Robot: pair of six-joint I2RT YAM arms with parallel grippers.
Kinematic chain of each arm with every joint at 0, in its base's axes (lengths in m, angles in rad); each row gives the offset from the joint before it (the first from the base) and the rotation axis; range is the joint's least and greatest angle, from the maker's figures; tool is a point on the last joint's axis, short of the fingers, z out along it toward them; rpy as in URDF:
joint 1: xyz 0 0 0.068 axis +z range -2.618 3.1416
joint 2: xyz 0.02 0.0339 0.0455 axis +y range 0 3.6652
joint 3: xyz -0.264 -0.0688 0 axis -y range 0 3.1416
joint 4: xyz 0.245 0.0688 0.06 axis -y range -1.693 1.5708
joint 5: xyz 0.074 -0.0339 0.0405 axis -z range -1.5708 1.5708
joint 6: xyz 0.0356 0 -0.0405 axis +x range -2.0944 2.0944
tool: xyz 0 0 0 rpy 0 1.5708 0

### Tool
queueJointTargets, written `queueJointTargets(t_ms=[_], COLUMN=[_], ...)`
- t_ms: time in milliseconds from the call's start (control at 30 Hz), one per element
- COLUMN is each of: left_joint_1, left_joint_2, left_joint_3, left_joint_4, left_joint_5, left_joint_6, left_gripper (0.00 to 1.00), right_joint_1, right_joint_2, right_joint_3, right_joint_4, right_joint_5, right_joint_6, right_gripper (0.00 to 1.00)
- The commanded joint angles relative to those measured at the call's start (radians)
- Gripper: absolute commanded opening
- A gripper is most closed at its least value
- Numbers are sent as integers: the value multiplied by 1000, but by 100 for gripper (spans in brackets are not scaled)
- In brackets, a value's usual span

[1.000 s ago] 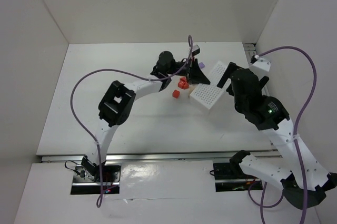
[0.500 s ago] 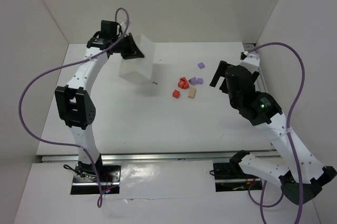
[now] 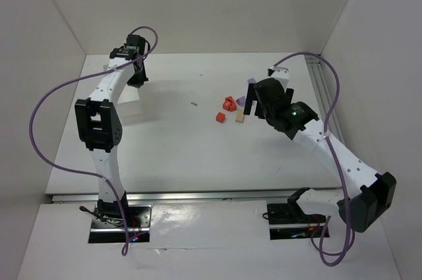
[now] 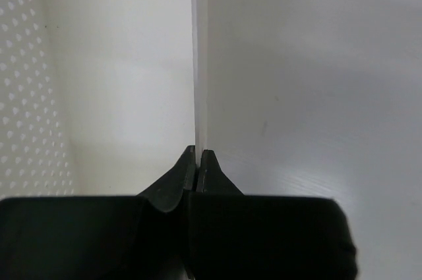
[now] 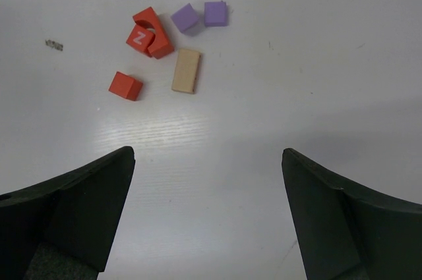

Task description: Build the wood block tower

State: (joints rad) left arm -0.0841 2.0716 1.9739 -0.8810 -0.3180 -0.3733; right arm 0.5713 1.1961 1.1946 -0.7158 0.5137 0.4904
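1. Black fingers of the right gripper: spread wide, nothing between them, hanging above bare table just short of the blocks.
2. Ahead of them, no tower yet, only loose pieces near mid-table: a lone red-orange cube nearest, a tan block lying flat near it, a red-orange cluster behind, and three lilac cubes farthest, two beside each other and a third farther back.
3. Judged as the step in hand: picking a first block for the base. Choose the lone red-orange cube, free on all sides; avoid the cluster of pieces leaning together.
4. Narrow the opening before descending, to avoid clipping the tan block. Square the pads to two flat faces, then close gently.
5. Set the base on open table apart from the loose pieces, and save lilac for the top.
6. Farther out, left gripper: pinched tight on a thin wall of the white box, at the far left of the table, well apart from the blocks. Let go of it there, out of the right arm's way.
7. Ignore the dark speck left of the cluster.
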Motion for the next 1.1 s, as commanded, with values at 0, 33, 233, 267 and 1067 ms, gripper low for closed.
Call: queueJointTargets(t_ms=[0,33,233,267,1067], left_joint_1=[53,75,84,104,-315], left_joint_2=[25,37,170,180,-536], left_joint_3=[-7,-7,115,129,-603], left_joint_4=[100,121,42,42,213], left_joint_5=[-138,-94,-56,-2,295], left_joint_6=[59,59,20,20,-202], left_gripper=[0,0,8,23,98], right_joint_1=[-5,-5,-5,-5,4], right_joint_2=[29,30,65,65,433], right_joint_3=[-16,-16,-36,-36,80], right_joint_4=[61,61,85,85,294], right_joint_5=[-24,-24,-24,-24,-218], right_joint_6=[-21,-21,-21,-21,71], right_gripper=[100,100,100,100,97])
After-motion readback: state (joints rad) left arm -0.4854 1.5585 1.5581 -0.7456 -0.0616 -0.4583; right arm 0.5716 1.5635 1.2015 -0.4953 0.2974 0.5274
